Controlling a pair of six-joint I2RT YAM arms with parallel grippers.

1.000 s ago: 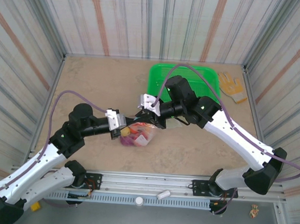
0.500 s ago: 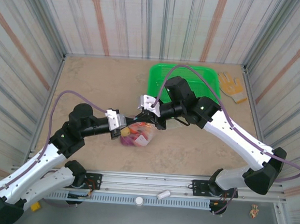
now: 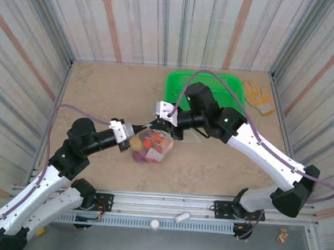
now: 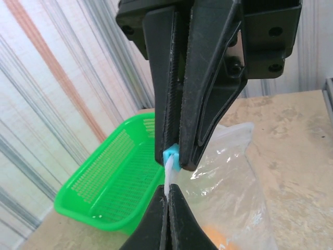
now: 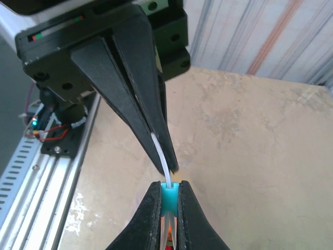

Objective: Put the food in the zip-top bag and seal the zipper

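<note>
L claw (image 4: 167,190) pinches zipper (image 5: 158,151), R claw (image 5: 169,188) clamps its blue slider (image 4: 171,154); food (image 3: 154,144) seemingly in bag (image 3: 163,153).

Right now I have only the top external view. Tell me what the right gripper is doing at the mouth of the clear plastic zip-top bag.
Observer: The right wrist camera shows the right gripper shut on the light blue slider tab.
Operator: Report the left gripper.
Observer: The left wrist camera shows the left gripper pinching the thin clear zipper strip beside that tab.
Operator: Give me the gap.
Observer: Only a short bit of strip shows between their tips.
</note>
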